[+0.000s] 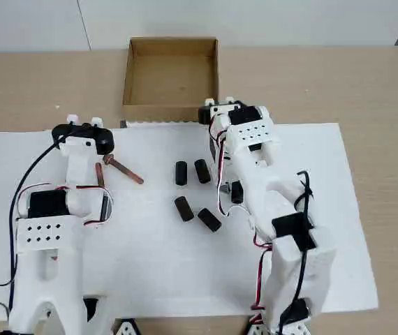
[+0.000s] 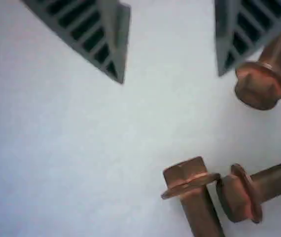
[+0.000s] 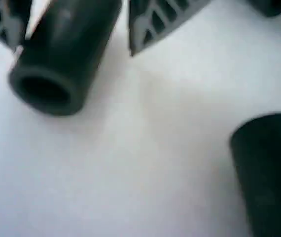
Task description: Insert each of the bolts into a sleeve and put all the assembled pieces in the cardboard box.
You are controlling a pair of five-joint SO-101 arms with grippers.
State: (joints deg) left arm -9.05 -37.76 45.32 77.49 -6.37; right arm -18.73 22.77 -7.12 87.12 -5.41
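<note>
Bolts (image 2: 194, 197) copper, flanged hex heads, left pincer (image 2: 171, 78) wide, right pincer (image 3: 75, 49) loosely around black sleeve (image 3: 56, 74)

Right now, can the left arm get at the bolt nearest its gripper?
Probably yes. The left gripper is open over the paper, and the nearest bolt lies just outside one fingertip, its head uncovered and apart from the other two bolts. A small sideways shift should bring it between the jaws.

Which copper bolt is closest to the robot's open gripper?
The lone bolt, its head beside one fingertip of the left gripper. The other two bolts lie farther off, heads together.
</note>
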